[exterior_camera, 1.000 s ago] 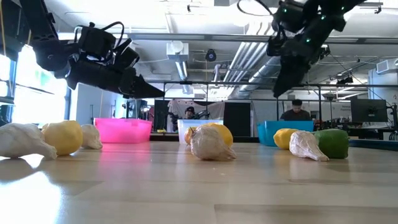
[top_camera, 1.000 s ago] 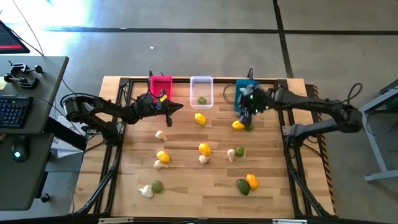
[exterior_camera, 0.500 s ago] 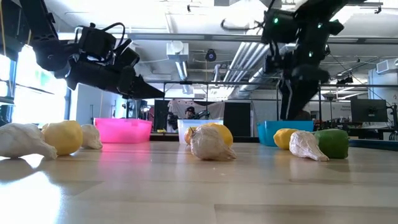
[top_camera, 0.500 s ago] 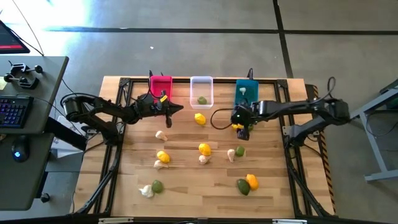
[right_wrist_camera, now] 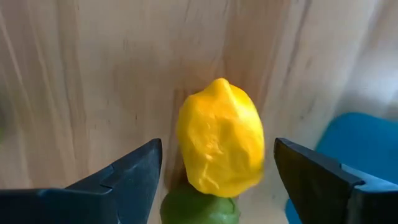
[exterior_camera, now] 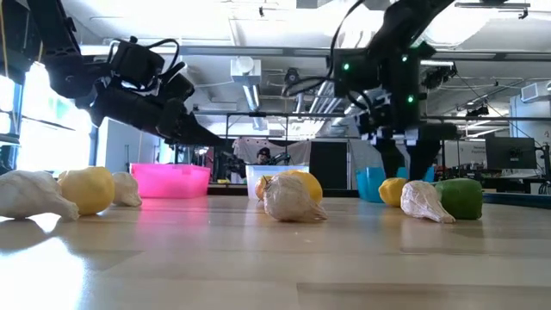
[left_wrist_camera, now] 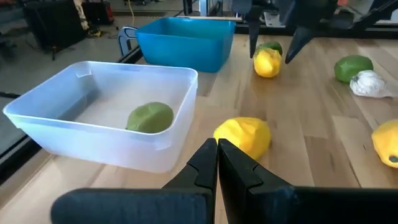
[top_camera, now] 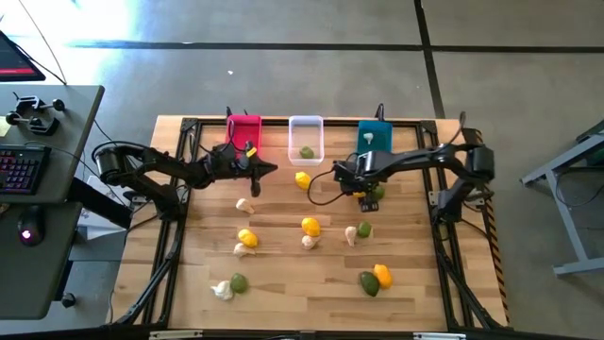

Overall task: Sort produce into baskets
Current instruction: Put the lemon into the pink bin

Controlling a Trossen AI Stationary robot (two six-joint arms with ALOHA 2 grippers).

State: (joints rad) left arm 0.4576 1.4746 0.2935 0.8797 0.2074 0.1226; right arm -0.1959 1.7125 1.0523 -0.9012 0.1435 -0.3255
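Note:
My right gripper [right_wrist_camera: 217,168] is open, pointing down, its fingers on either side of a yellow lemon [right_wrist_camera: 221,146] without touching it. The lemon lies on the table against a green lime [right_wrist_camera: 199,208], just near of the teal bin [top_camera: 374,142], which holds a garlic [top_camera: 368,137]. The white bin [top_camera: 306,140] holds one lime [left_wrist_camera: 149,117]. The pink bin [top_camera: 243,132] stands at the far left. My left gripper [top_camera: 264,168] is shut and empty, hovering near of the pink bin, close to another lemon [left_wrist_camera: 244,137].
Several lemons, limes and garlics lie loose over the table's middle and near part, such as a lemon [top_camera: 310,225], a garlic [top_camera: 244,204] and a lime [top_camera: 367,282]. The three bins stand in a row along the far edge.
My right gripper has gone from over the teal bin toward the table's near edge and down, and now stands around the lemon beside the lime. My left gripper has dipped slightly.

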